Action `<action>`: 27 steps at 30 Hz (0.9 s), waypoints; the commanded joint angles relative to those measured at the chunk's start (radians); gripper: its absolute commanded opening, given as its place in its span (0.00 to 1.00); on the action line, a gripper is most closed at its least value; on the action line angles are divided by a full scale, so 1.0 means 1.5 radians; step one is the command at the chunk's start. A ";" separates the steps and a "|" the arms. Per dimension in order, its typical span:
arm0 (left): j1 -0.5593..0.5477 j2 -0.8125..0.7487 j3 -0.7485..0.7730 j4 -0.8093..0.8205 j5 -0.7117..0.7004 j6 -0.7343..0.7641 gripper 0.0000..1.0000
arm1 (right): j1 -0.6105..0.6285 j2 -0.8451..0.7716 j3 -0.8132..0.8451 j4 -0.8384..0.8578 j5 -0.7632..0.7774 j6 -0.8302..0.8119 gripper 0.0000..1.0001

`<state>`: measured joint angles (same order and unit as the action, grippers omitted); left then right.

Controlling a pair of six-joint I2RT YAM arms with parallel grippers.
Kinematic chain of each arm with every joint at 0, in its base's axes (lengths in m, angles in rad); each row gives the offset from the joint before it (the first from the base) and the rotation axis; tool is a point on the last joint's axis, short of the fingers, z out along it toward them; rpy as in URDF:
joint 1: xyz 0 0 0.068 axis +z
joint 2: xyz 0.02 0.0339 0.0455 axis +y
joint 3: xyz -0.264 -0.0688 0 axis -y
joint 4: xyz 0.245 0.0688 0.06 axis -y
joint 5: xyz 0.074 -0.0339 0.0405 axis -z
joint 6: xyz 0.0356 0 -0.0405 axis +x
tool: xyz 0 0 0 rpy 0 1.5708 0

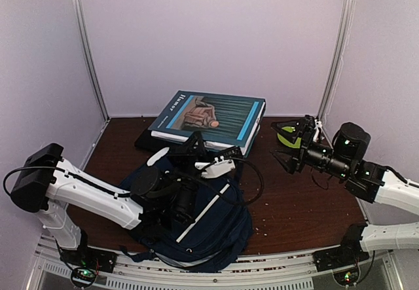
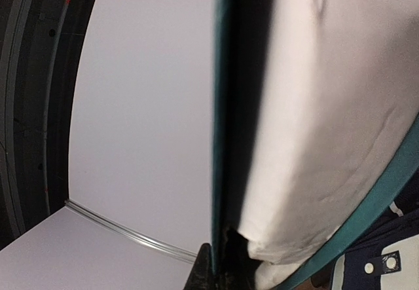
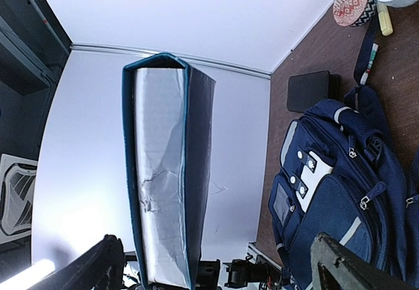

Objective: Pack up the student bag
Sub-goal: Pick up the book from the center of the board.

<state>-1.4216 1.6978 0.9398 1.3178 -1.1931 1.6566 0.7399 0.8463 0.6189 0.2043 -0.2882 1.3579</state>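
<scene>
Nearest you lies the student bag (image 1: 222, 232); above it your left gripper (image 1: 196, 146) clamps the edge of the book (image 1: 211, 114). Your right gripper (image 1: 287, 145) gapes open.

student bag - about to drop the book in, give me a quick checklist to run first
1. Left hand grips the book: ok, shut on its near edge, with the book raised.
2. Student bag mouth open: cannot tell, the left arm covers it.
3. Book above the bag: not ok, it hangs past the bag's far end.
4. Right hand free to help: ok, open and holding nothing.
5. Bag's front pockets zipped: ok in the right wrist view.
</scene>
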 commanded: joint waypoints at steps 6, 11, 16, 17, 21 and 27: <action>-0.020 -0.016 0.029 0.047 0.041 -0.011 0.00 | -0.001 0.055 0.054 0.054 -0.025 -0.022 1.00; -0.031 -0.008 0.035 0.044 0.047 -0.010 0.00 | -0.001 0.105 0.082 0.085 -0.059 -0.010 1.00; -0.041 0.006 0.036 0.055 0.050 0.002 0.00 | -0.001 0.153 0.108 0.109 -0.086 0.008 0.98; -0.042 0.008 0.036 0.056 0.051 0.004 0.00 | 0.000 0.163 0.116 0.113 -0.097 0.011 0.95; -0.043 0.013 0.035 0.060 0.051 0.004 0.00 | 0.005 0.195 0.143 0.124 -0.126 0.019 0.79; -0.042 0.013 0.039 0.057 0.040 -0.009 0.00 | 0.020 0.205 0.151 0.107 -0.135 0.014 0.43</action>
<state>-1.4799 1.7157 0.9611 1.3239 -1.1595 1.6592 0.7532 1.1587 0.8310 0.3511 -0.4534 1.3891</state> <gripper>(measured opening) 0.036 0.504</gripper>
